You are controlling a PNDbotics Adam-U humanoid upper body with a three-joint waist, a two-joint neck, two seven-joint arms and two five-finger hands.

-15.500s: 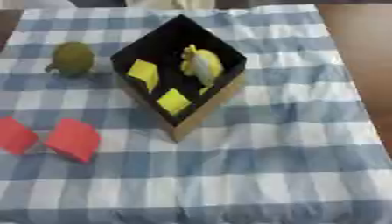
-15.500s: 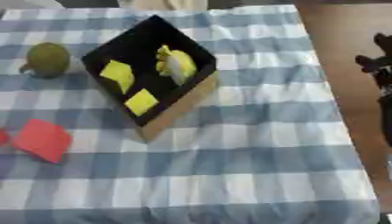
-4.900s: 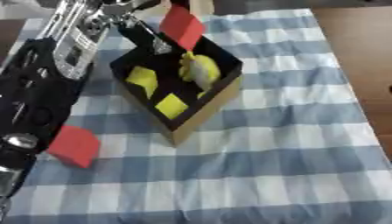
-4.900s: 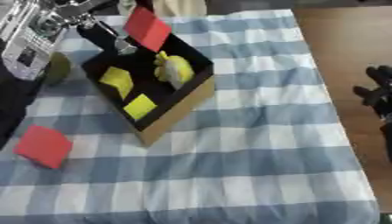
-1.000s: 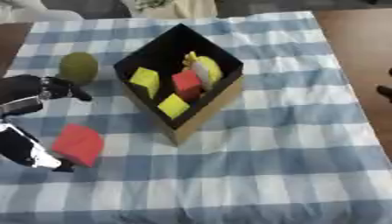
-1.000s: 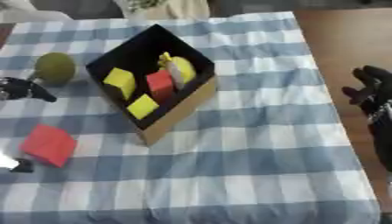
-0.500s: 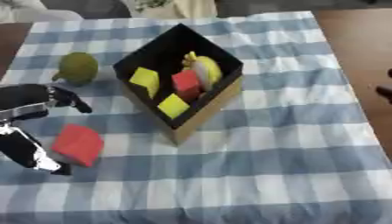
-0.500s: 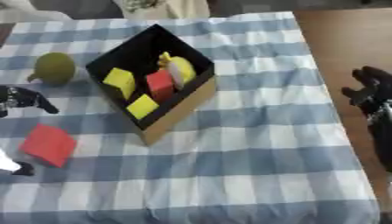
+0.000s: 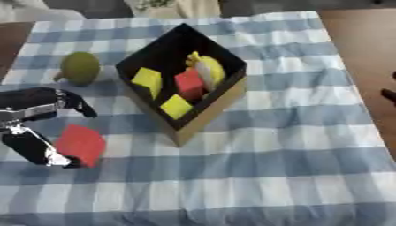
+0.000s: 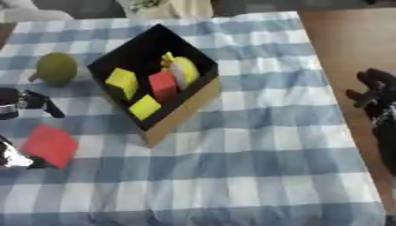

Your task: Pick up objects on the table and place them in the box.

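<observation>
A black-lined cardboard box (image 9: pixel 203 115) stands mid-table, holding two yellow blocks, a red block (image 9: pixel 188 84) and a yellow-white item (image 9: pixel 207 72). A red block (image 9: pixel 80 144) lies on the cloth at the left. My left hand (image 9: pixel 35 117) is open around it: fingers above its upper edge, thumb (image 9: pixel 35 148) at its lower left side. I cannot tell whether they touch it. A green round fruit (image 9: pixel 80 68) sits behind the hand. My right hand (image 10: pixel 377 99) rests at the right edge, off the cloth, fingers relaxed.
A blue-and-white checked cloth (image 9: pixel 271 145) covers the table; bare brown wood (image 10: pixel 340 39) shows to the right. The cloth's front and right parts hold no objects. Pale things lie beyond the far edge.
My left hand has moved right toward the red block on the cloth, and now its fingers and thumb flank it. The right hand has stayed put.
</observation>
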